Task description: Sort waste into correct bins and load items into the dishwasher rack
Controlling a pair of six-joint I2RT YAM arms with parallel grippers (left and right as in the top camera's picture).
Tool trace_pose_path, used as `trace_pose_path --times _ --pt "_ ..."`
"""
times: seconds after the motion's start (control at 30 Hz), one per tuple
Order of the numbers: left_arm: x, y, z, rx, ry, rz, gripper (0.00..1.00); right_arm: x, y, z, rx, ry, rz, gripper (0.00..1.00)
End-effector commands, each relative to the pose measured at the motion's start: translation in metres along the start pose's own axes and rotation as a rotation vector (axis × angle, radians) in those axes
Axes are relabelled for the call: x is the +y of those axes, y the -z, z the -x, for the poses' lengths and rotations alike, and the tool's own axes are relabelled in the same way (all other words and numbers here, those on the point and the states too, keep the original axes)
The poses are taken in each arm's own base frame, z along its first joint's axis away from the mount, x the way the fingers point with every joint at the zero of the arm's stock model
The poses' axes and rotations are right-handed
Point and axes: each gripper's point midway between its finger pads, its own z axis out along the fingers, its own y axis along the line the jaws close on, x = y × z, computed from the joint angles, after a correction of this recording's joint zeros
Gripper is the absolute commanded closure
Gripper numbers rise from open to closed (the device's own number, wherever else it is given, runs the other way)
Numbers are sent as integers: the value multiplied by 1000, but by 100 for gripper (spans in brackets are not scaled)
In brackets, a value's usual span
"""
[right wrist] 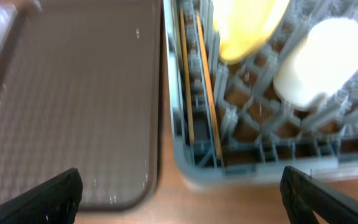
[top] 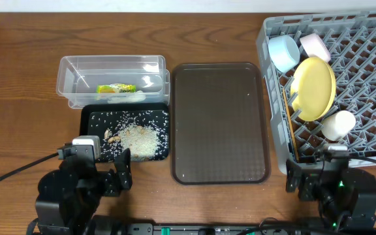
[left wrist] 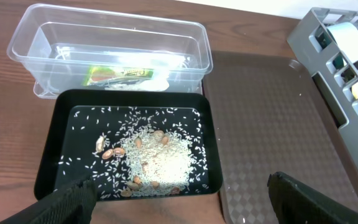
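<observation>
Judging it done, we are finding wrapper (top: 116, 89) in clear tub (top: 67, 68), rice (top: 139, 138) in black bin (top: 84, 127) toward left edge; plate (top: 315, 88), blue bowl (top: 282, 52), pale bowl (top: 316, 46), cup (top: 338, 125), chopsticks (right wrist: 204, 87) in rack (top: 371, 32), right edge; left gripper (left wrist: 179, 190), right gripper (right wrist: 179, 193) gaping, empty.

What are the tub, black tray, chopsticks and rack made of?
Tub: clear glossy plastic; the wrapper shows through its wall.
Black tray: plastic by the look, with a slight sheen on the rim.
Chopsticks: likely wood or bamboo; tan and matte.
Rack: grey moulded plastic, a matte lattice.
</observation>
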Motion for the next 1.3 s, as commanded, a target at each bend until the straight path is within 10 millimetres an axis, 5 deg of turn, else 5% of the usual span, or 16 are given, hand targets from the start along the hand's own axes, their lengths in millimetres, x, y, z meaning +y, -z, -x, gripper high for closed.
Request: trace_pose_path --times 0.0,0.33,0.57,0.83,1.07,1.27 --pt "0 -2 -4 12 -10 -2 10 0 -1 -14 53 1 1 1" --pt "0 -2 -4 11 -10 -2 10 8 6 -13 14 -10 48 1" --pt "0 -2 -4 12 -10 -2 10 9 21 47 -484 151 39 1" --pt "0 -2 -4 11 -10 -2 10 1 -23 75 -758 181 4 1" --pt "0 -2 -4 11 -10 -3 10 -8 -62 42 -669 175 -14 1" --pt "0 -2 -4 11 -10 -2 10 -8 -63 42 -664 176 -14 1"
